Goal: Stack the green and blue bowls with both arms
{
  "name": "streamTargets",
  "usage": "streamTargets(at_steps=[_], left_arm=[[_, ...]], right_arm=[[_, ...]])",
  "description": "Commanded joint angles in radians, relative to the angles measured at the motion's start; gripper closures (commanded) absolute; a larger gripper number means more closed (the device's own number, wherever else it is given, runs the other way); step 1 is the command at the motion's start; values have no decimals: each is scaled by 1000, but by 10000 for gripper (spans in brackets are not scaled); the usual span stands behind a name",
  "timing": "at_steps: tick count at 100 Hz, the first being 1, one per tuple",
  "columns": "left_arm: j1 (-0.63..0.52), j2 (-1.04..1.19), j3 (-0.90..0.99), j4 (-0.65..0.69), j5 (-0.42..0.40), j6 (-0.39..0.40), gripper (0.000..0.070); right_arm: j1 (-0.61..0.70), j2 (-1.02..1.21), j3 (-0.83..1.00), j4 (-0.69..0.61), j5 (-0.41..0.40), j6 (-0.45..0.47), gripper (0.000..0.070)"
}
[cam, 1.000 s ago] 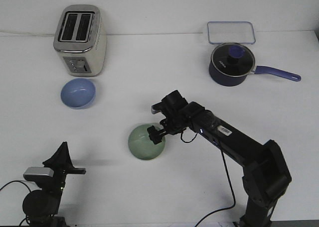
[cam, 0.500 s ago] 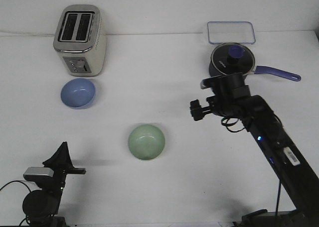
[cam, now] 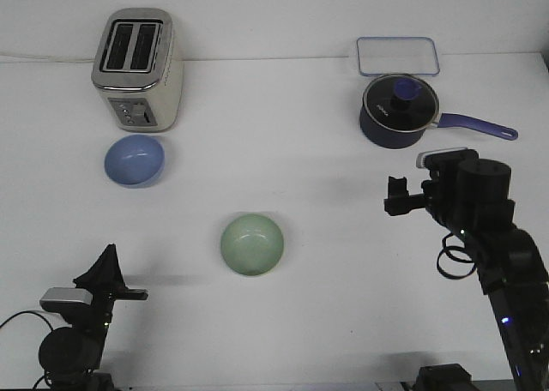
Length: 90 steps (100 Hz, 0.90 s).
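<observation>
The pale green bowl (cam: 251, 244) sits upright on the white table (cam: 283, 125), a little left of centre and near the front. The light blue bowl (cam: 135, 160) rests farther back on the left, just in front of the toaster. My right gripper (cam: 395, 195) hangs in the air well to the right of the green bowl, pointing left, its fingers apart and holding nothing. My left arm is folded low at the front left corner. The left gripper (cam: 129, 294) there points to the back, too small and dark to read.
A silver toaster (cam: 137, 69) stands at the back left. At the back right are a dark navy lidded pot (cam: 396, 110) with a long handle and a clear rectangular container lid (cam: 398, 56). A black cable loops under the right arm.
The right gripper let go of the green bowl's rim and pulled back to the right, away from it. The bowl settled flat. The left arm stayed still.
</observation>
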Motion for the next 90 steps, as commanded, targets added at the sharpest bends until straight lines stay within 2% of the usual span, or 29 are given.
streamTargets(at_steps=[1, 49, 64, 90], left_arm=[[1, -2, -19, 10, 2, 9, 689], [1, -2, -18, 10, 2, 9, 689], [1, -2, -18, 10, 2, 9, 689], [1, -2, -18, 10, 2, 9, 689]], right_arm=[[3, -32, -63, 53, 0, -8, 143], [7, -394, -614, 511, -1, 12, 143], [7, -451, -690, 588, 0, 47, 143], [7, -458, -695, 604, 1, 46, 143]])
